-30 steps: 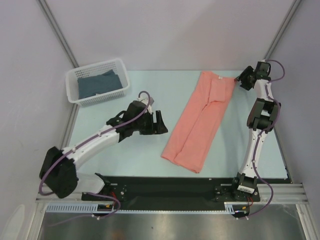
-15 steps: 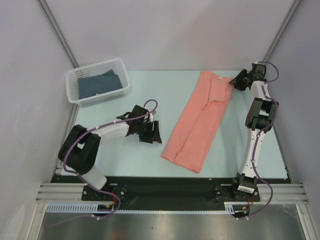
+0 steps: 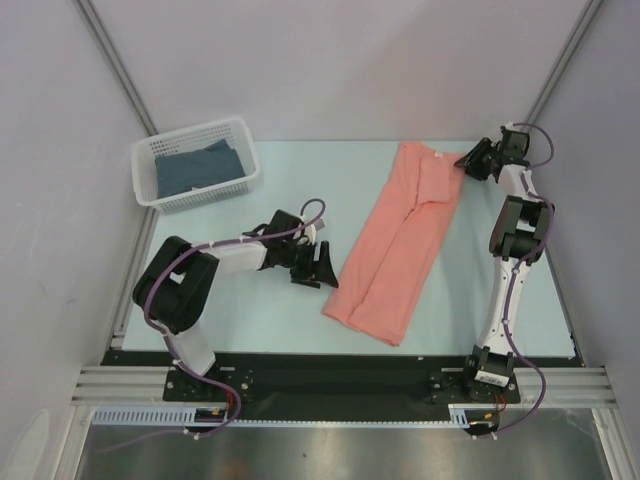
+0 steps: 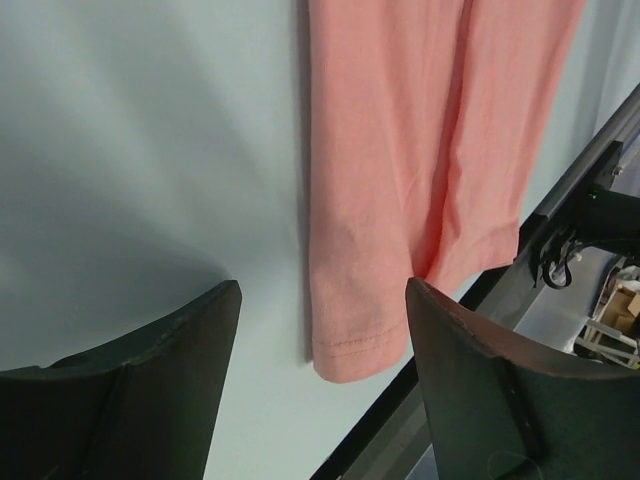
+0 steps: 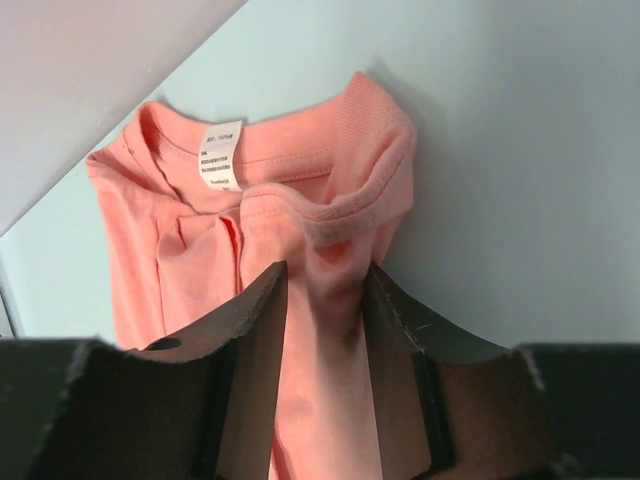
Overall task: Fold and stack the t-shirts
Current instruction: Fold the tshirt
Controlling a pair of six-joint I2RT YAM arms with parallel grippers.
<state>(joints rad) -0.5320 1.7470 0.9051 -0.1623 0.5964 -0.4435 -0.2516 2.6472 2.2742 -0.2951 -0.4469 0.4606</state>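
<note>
A pink t-shirt [image 3: 400, 240], folded lengthwise into a long strip, lies slanted on the table. Its collar end is at the back right and its hem at the front. My left gripper [image 3: 318, 265] is open and low over the table just left of the hem corner. In the left wrist view the hem [image 4: 360, 345] lies between the open fingers of this gripper [image 4: 322, 290]. My right gripper [image 3: 468, 163] is at the collar end. In the right wrist view it [image 5: 325, 270] is closing on a bunched fold of the pink t-shirt [image 5: 190, 230] beside the collar.
A white basket [image 3: 250, 150] at the back left holds a folded dark blue shirt [image 3: 195, 168]. The black base rail [image 3: 330, 375] runs along the table's near edge, close to the hem. Walls close in behind and on both sides.
My left gripper has moved right and nearer, up to the hem corner, with the arm folding back. My right gripper has moved left onto the collar end.
</note>
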